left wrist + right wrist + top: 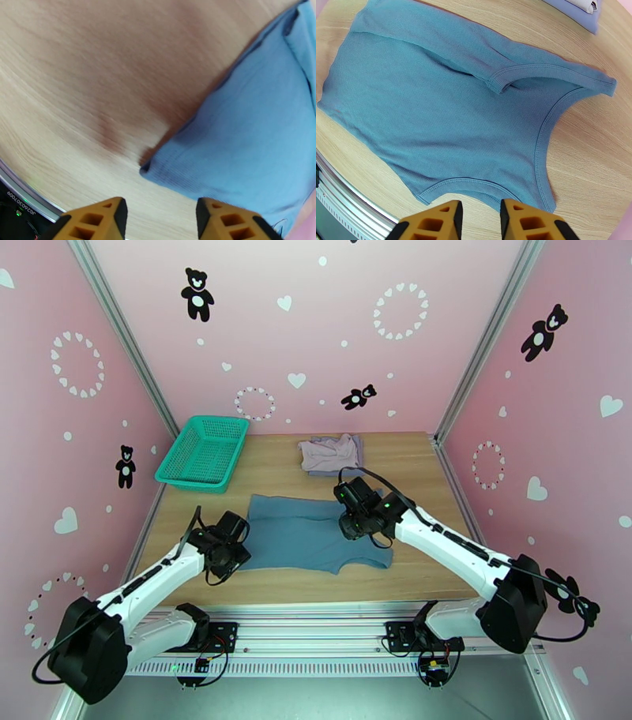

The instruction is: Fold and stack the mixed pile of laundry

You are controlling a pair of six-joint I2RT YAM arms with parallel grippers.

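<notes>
Teal top [316, 534] lies flat mid table [411, 469], one strap side folded over. Left claw [160, 211] released, empty, over bare wood just beside its corner; from above, the wrist hides that corner. Right claw [480, 211] slightly parted, empty, near the armhole hem; the arm covers the far-right edge. Behind: mauve piece [325, 453] on lavender piece [360, 447], mostly hidden. Basket [204, 453] far left.

counter [411, 457]: pale wood, smooth, matt
blue top [434, 118]: soft cloth, fine ribs
folded clothes [330, 453]: soft cloth
basket [194, 483]: plastic mesh, a bit shiny
rail [316, 627]: grey metal
</notes>
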